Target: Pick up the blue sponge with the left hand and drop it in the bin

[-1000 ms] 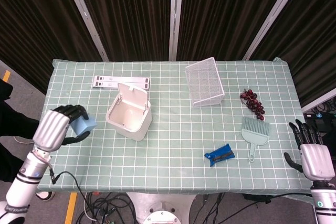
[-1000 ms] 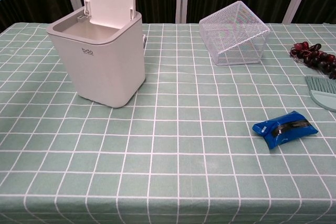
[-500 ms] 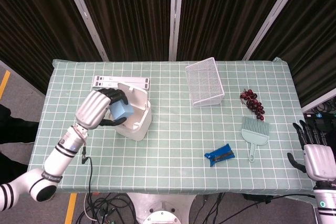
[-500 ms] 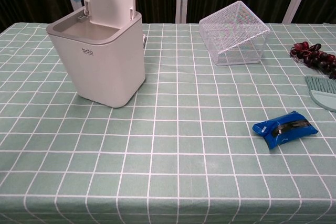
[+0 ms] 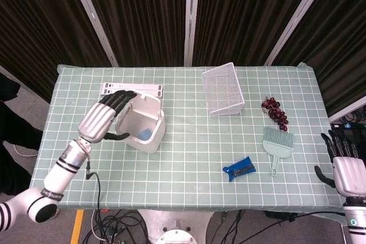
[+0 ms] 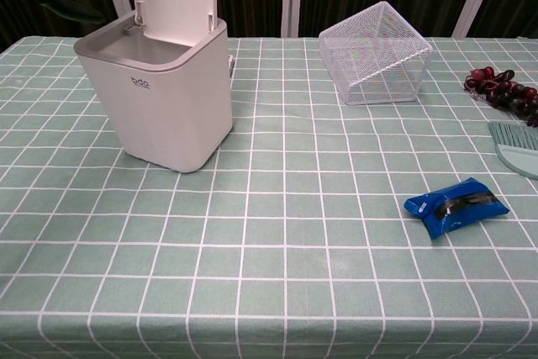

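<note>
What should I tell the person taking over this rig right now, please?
Left hand: open, fingers spread, holding nothing, poised at the bin's left rim.
Right hand: open, idle off the table's right edge.
Sponge: lying inside the bin, whose lid stands up.
Done: sponge picked up and dropped in.
Left: probably just draw the left arm away from the bin.
Untouched on the table: wire basket, grapes, brush, blue pouch.
</note>
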You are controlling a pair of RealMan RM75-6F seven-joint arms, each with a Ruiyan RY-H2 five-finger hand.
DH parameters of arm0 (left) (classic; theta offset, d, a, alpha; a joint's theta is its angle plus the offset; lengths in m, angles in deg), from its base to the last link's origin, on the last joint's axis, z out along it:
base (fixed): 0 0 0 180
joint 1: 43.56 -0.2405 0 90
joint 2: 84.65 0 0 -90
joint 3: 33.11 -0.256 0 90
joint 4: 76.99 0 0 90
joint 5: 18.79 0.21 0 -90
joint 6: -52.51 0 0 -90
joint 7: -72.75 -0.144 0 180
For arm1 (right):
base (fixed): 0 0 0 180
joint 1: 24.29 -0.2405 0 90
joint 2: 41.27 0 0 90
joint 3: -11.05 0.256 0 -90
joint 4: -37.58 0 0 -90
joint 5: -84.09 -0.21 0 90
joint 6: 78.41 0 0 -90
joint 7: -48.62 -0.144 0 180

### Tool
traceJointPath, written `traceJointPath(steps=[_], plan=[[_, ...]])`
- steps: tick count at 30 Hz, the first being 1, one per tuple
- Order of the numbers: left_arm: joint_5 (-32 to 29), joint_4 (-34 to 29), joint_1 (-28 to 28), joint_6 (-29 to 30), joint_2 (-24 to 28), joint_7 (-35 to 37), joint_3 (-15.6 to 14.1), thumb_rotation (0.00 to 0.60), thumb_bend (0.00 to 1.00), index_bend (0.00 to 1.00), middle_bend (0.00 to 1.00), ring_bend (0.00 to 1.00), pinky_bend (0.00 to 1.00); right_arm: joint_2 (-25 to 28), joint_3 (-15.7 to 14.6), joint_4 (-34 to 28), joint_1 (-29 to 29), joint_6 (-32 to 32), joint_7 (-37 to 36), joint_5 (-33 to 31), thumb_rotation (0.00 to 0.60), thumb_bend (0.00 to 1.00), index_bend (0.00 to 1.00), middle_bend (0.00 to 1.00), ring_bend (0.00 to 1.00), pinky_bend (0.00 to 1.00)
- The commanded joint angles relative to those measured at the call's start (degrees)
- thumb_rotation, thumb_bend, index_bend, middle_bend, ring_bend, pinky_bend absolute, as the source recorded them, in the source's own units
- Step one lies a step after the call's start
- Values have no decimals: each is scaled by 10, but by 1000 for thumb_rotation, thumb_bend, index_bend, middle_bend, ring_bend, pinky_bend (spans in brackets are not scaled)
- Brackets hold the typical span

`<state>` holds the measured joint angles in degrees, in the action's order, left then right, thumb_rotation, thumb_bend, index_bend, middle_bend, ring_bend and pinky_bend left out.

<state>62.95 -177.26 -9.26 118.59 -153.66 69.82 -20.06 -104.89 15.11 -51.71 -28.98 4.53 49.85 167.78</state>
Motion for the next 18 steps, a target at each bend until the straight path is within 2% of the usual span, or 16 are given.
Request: traceJointPath(steps=[1,5,6,9,13,18], plan=[[16,-31,-63,69,43,-35,-39,600,0,84,103,82,202,1,-3,-4,2,5,5,8,600,228,0,0,0,0],[52,-21,-150,169,48,-74,-96,600,0,88,112,83,202,-1,-12,-10,5,14,15,26,600,228,0,0,0,0],[67,-1,-176,199,37,-92,-114,600,0,96,122,83,202,-2,-15,-11,6,16,17,30,600,228,0,0,0,0],[71,39,-229,240,3,-99,-150,600,0,111,143,83,202,-6,-23,-10,10,16,19,36,600,228,0,0,0,0],[65,83,-269,268,-30,-90,-166,600,0,111,143,83,202,-8,-30,-10,17,20,19,41,600,228,0,0,0,0],[76,117,-284,278,-46,-88,-166,600,0,110,141,83,200,-15,-34,-9,18,23,25,50,600,228,0,0,0,0]])
